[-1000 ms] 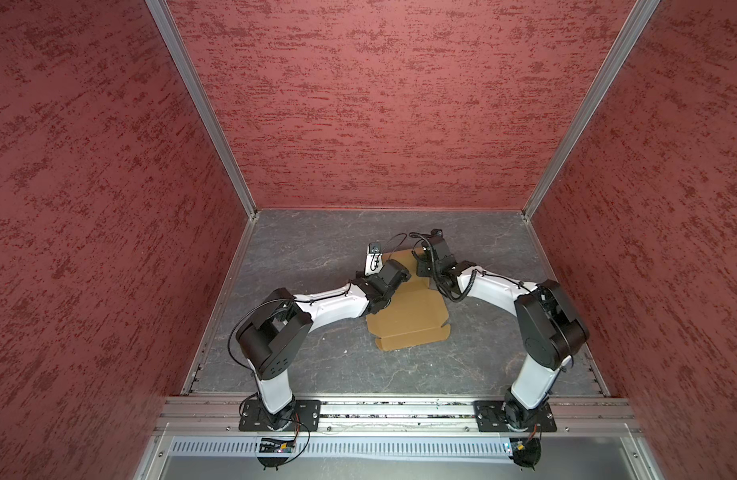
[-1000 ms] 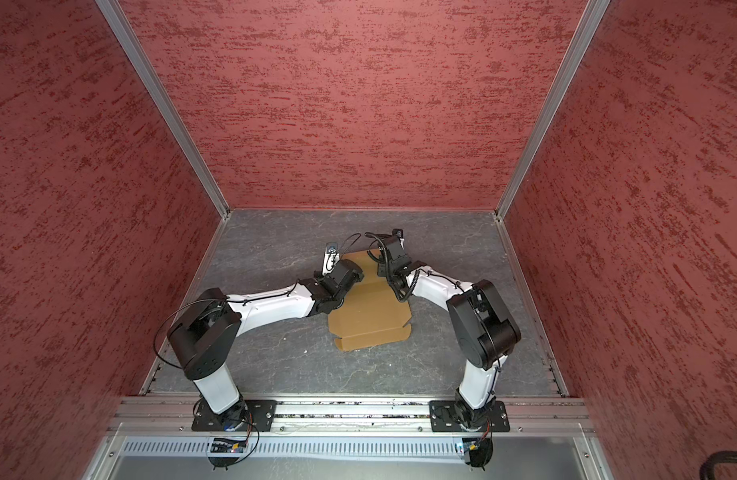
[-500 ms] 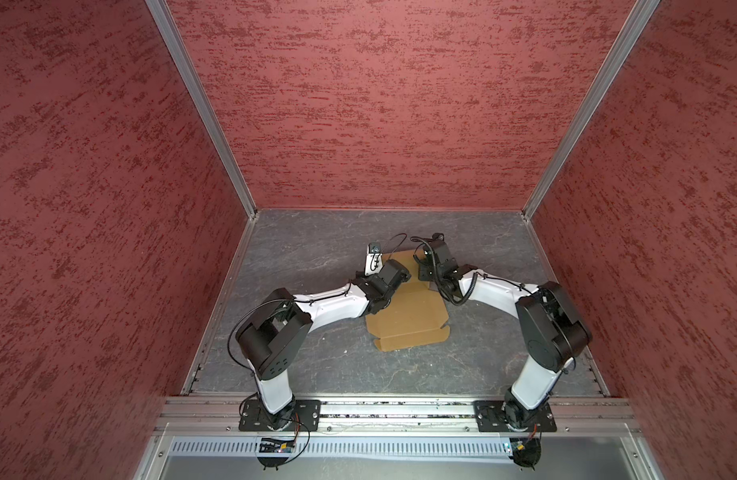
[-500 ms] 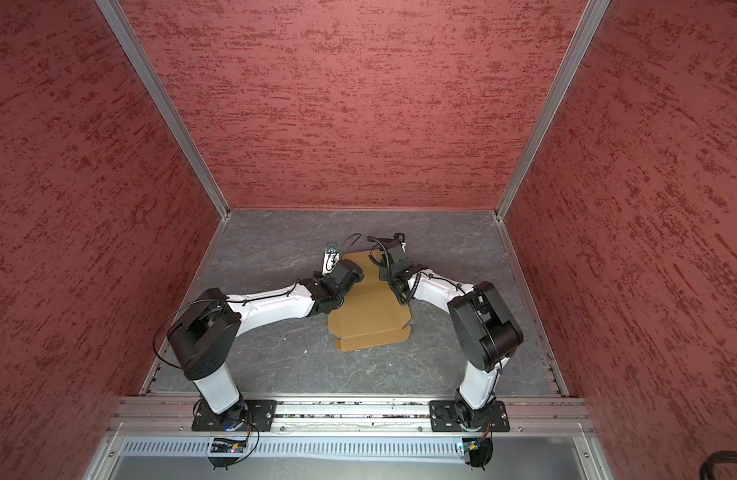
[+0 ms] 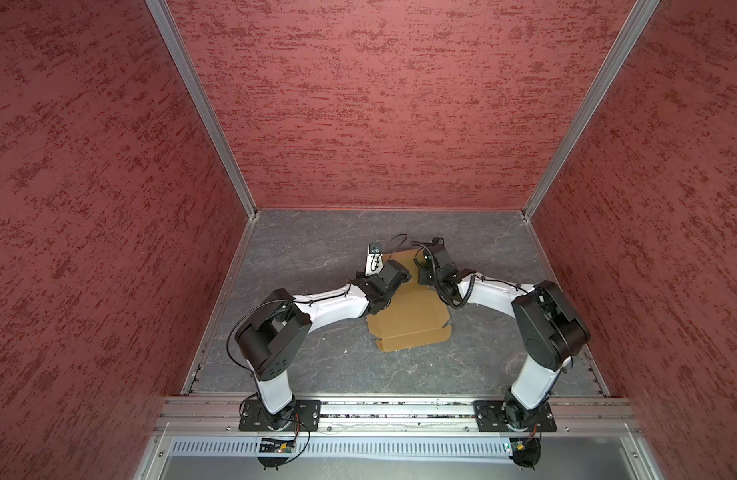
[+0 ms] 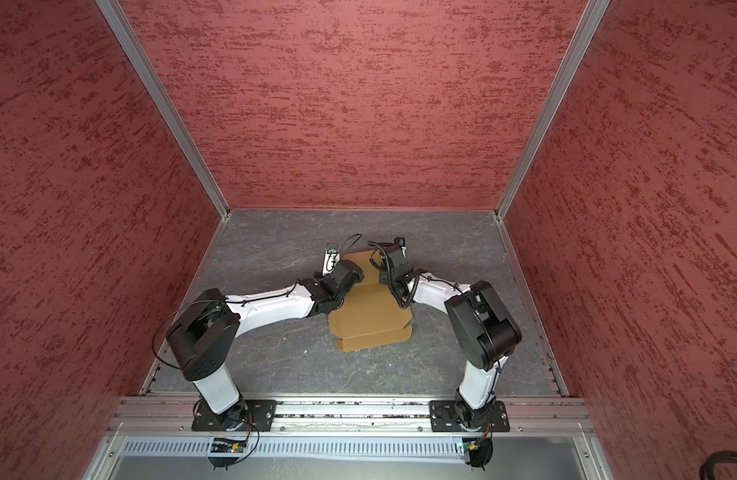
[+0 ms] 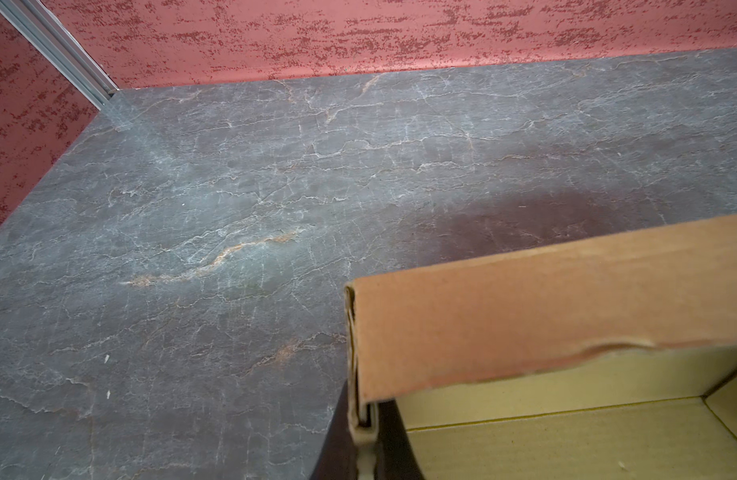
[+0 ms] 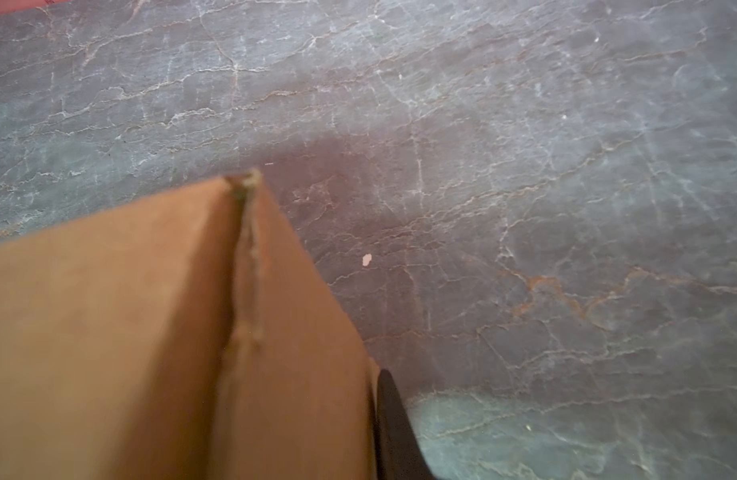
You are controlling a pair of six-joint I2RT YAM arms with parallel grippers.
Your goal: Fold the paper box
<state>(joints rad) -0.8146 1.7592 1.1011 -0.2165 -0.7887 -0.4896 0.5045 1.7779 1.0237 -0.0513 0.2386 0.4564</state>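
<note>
The paper box (image 5: 408,322) (image 6: 368,322) is a tan cardboard sheet lying mid-floor, its near flaps flat and its far walls raised. Both arms meet at its far end. In the left wrist view my left gripper (image 7: 364,419) is shut on the end of the box's folded far wall (image 7: 524,316), which stands upright. My right gripper (image 5: 425,275) (image 6: 385,276) sits at the box's far right corner. In the right wrist view one dark finger (image 8: 393,419) lies flat against the outside of the raised side wall (image 8: 300,332). The cardboard hides the other finger.
Red textured walls (image 5: 379,104) close in the grey slate floor (image 5: 316,249) on three sides. An aluminium rail (image 5: 400,409) carrying both arm bases runs along the front. Small paper scraps (image 8: 366,259) lie on the floor near the box.
The right gripper has closed in on the box's side wall and its arm has shifted slightly. The left arm and the box have stayed put.
</note>
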